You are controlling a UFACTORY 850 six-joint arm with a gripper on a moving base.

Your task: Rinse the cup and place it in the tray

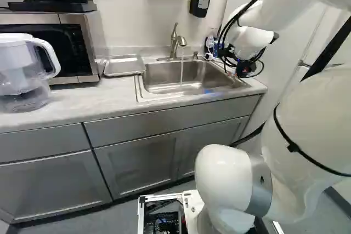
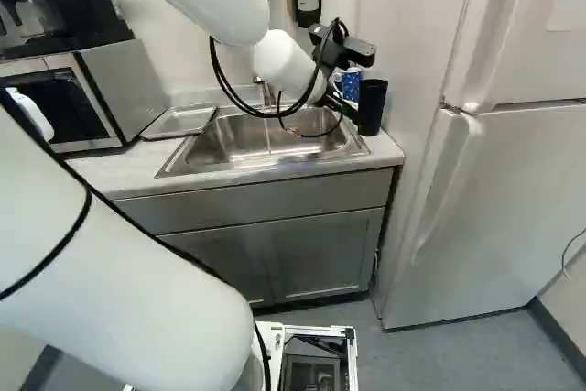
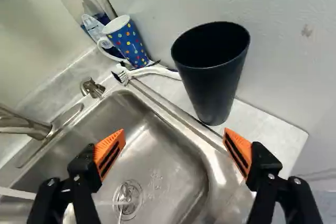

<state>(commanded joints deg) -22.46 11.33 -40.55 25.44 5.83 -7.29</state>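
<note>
My gripper [image 2: 355, 49] is over the sink's right side in the right base view. In the wrist view the gripper [image 3: 174, 148] stands open, nothing between its orange pads. Ahead of it a tall black cup [image 3: 212, 77] stands upright on the counter beside the sink; the right base view shows this black cup [image 2: 371, 109] too. A blue dotted mug [image 3: 126, 40] is farther back in the corner. Water runs from the faucet [image 1: 176, 42] into the sink [image 1: 159, 86]. The metal tray [image 1: 124, 73] lies left of the sink, with no cup on it.
A white-handled brush [image 3: 152, 70] lies between mug and black cup. The wall [image 3: 283, 40] rises close behind the black cup. A microwave [image 1: 66, 45] and a water pitcher [image 1: 22, 72] stand on the counter's left part. A fridge [image 2: 499, 180] stands at the right.
</note>
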